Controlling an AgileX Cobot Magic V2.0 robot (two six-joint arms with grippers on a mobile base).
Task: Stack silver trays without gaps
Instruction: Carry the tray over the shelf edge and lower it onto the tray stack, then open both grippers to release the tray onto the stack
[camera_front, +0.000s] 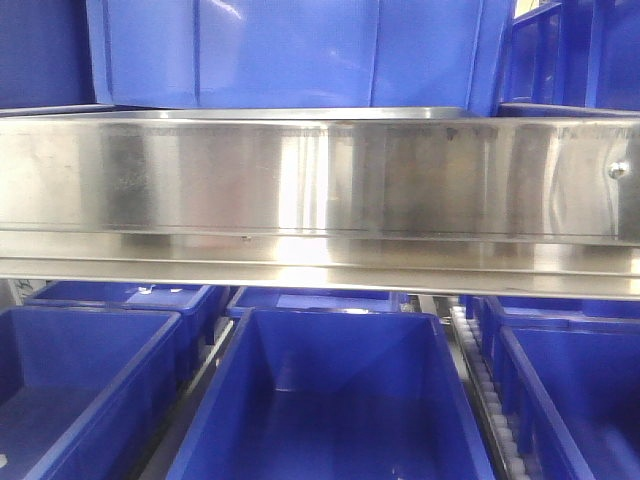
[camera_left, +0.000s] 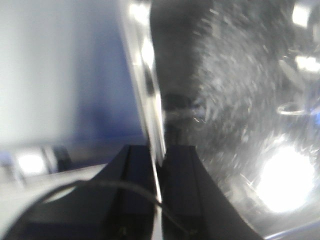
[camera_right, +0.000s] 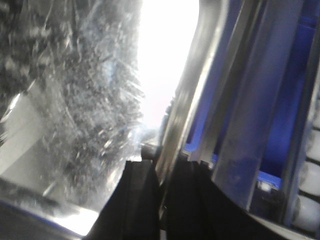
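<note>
A silver tray (camera_left: 235, 100) with a scratched, shiny floor fills the right of the left wrist view. My left gripper (camera_left: 159, 150) is shut on its thin rim (camera_left: 148, 80), one finger on each side. In the right wrist view a silver tray (camera_right: 85, 95) fills the left half. My right gripper (camera_right: 161, 167) is shut on its flared rim (camera_right: 180, 110). I cannot tell whether both grippers hold the same tray. Neither gripper shows in the front view, where a thin silver edge (camera_front: 300, 112) lies above the rail.
A broad brushed-steel shelf rail (camera_front: 320, 180) with a screw (camera_front: 619, 168) crosses the front view. A blue bin (camera_front: 300, 50) stands above it, and several open blue bins (camera_front: 330, 400) sit below. Blue bin walls (camera_right: 285, 110) and white rollers (camera_right: 310, 175) lie right of the right gripper.
</note>
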